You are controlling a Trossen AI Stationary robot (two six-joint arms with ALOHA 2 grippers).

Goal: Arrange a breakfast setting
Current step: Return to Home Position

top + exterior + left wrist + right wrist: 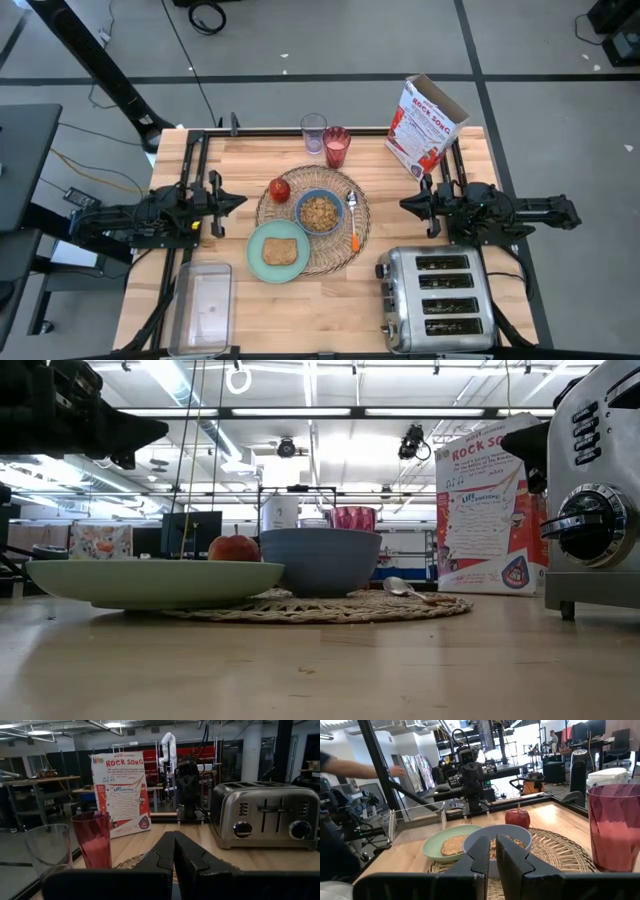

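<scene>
**Setting laid, both arms at table sides**

Pale wood table [250,150]. Centre: woven placemat [335,250] carrying bowl [319,212], apple [279,189], spoon [353,222]; plate [256,262] with toast [279,251] overlaps its edge. Red glass [336,147] just behind. Left gripper: fingers pressed together, empty; right gripper: slightly open, empty. Workshop beyond, strip lights [300,412] overhead.

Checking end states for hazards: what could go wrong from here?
The mint-green plate overhangs the placemat rim, so it may rock and shed the toast. The red-filled glass stands beside a clear glass near the far edge; the left gripper or right gripper, waiting at the sides, could tip it when moving.
</scene>
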